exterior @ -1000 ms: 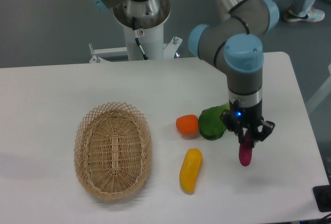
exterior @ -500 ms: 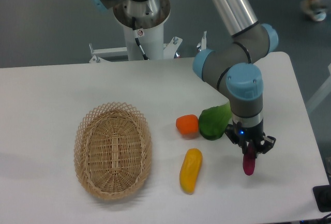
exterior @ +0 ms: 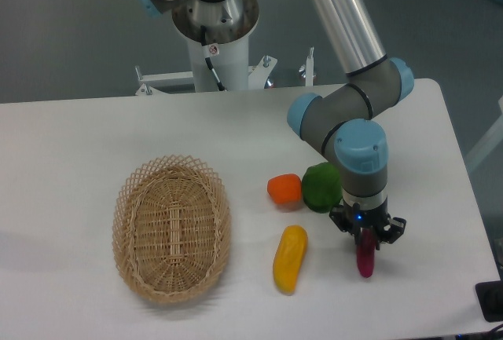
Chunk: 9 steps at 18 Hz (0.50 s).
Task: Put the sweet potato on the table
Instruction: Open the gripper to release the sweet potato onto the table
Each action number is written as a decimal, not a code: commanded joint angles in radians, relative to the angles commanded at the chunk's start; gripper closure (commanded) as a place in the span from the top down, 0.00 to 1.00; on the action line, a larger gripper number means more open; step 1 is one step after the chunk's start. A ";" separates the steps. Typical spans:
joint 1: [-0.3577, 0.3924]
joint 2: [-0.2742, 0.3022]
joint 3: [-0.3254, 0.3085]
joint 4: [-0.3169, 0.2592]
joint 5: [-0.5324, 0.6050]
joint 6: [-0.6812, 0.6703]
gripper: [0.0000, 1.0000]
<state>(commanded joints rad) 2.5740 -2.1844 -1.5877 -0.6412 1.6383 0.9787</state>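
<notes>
Fixed camera, only view. Arm comes in from the top of frame: silver upper link slants down-right to a grey elbow with blue caps near the desk's (exterior: pixel 71 144) far right area, then the wrist turns straight down. Last wrist joint (blue cap) sits above the tool, tool axis about vertical, blue LED lit on the wrist body.

Gripper (exterior: pixel 365 239) points down over the right front part of the desk. Its fingers (exterior: pixel 376 234) are nearly closed, clamped on the upper end of the sweet potato (exterior: pixel 365 260). The sweet potato hangs about upright, magenta, lower tip at or just above the white surface; contact can't be told from this angle. A faint shadow lies right under it.

Other items on the desk: green vegetable (exterior: pixel 321 187) just behind-left of the wrist, partly covered by the arm. Round orange vegetable (exterior: pixel 284 190) touching or just beside the green one on its left. Yellow vegetable (exterior: pixel 290 257) lying front-left of the gripper, apart from the sweet potato. Wicker basket (exterior: pixel 171 228) well left of all that, oval.

Robot base pedestal (exterior: pixel 214 22) behind the desk's far edge, centre-left.
</notes>
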 joint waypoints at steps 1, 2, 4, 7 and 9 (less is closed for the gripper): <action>0.000 0.000 0.002 0.000 0.002 0.008 1.00; 0.000 0.006 0.005 0.000 0.000 0.002 1.00; -0.002 0.018 0.014 0.000 0.003 -0.003 1.00; 0.000 0.052 0.035 -0.003 0.002 -0.020 1.00; -0.002 0.072 0.054 -0.005 -0.006 -0.015 1.00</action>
<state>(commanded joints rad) 2.5725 -2.1124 -1.5341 -0.6458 1.6322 0.9634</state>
